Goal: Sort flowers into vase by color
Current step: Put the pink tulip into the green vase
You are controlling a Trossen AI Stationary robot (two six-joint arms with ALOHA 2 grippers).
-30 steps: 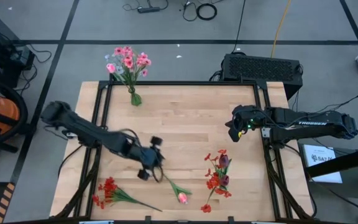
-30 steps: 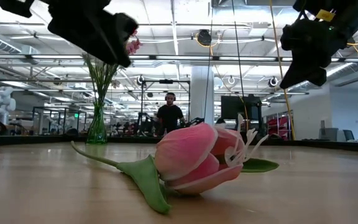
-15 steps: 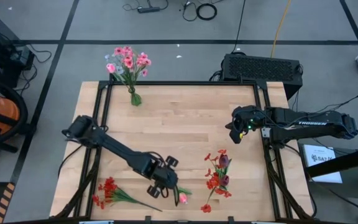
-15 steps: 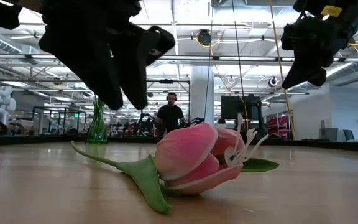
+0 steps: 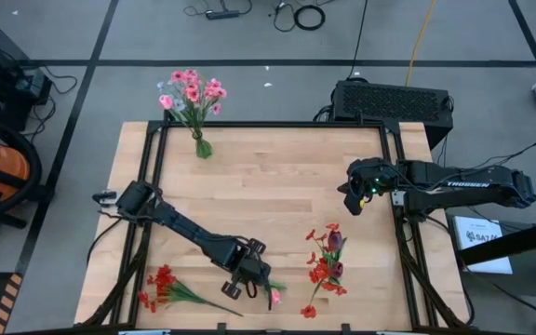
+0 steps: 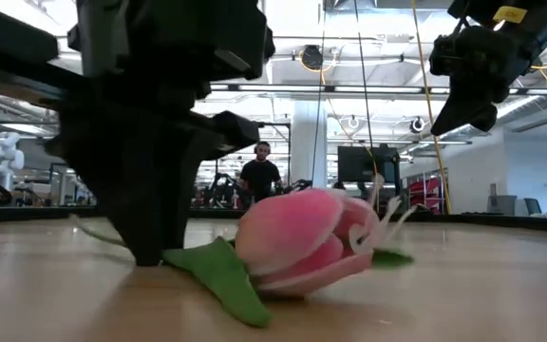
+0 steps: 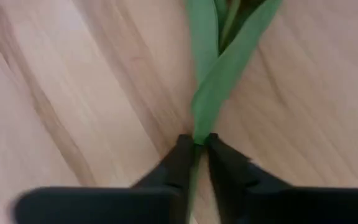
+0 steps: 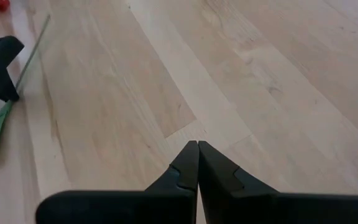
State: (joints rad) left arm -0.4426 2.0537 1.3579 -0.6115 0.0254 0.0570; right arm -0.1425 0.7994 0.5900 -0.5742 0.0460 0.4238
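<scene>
Left wrist view: your left pincer (image 7: pixel 196 146) is clamped on the pink tulip's (image 5: pixel 274 297) thin green stem (image 7: pixel 199 134) just below the leaves, flat on the desk (image 5: pixel 268 186); likely light, floppy, slick, so grip low and lift gently.

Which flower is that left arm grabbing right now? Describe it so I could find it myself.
Start at the light wooden table and go to its near edge, between the red flower cluster lying flat and the upright red bunch. There the left hand pinches the thin green stem of a single pink tulip bud with green leaves. It is the only pink flower lying on the table.
</scene>
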